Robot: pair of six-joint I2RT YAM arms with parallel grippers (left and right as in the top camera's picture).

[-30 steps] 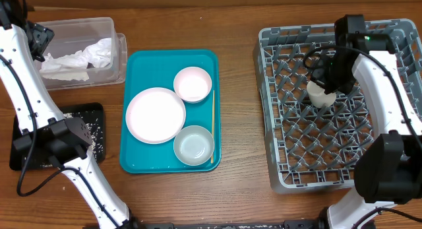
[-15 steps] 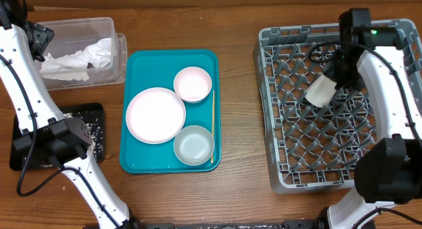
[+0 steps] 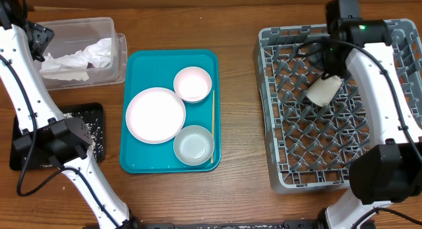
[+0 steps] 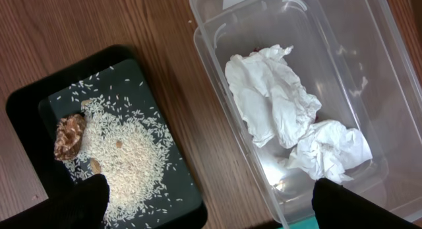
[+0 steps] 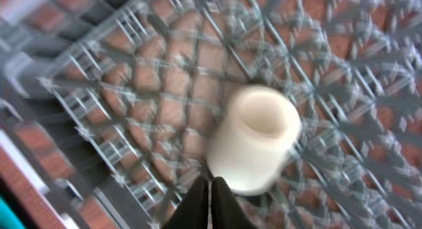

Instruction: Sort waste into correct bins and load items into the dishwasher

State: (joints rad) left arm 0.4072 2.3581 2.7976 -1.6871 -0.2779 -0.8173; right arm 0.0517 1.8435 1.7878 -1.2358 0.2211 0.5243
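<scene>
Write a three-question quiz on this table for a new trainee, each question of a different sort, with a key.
1. Fill in: the number of round dishes on the teal tray is ___.
2. True or false: the loose rice lies on the black tray.
3. The white cup is: A) on the teal tray; B) tilted over in the grey dish rack; C) on the black tray.

Key: 1 three; 2 true; 3 B.
</scene>
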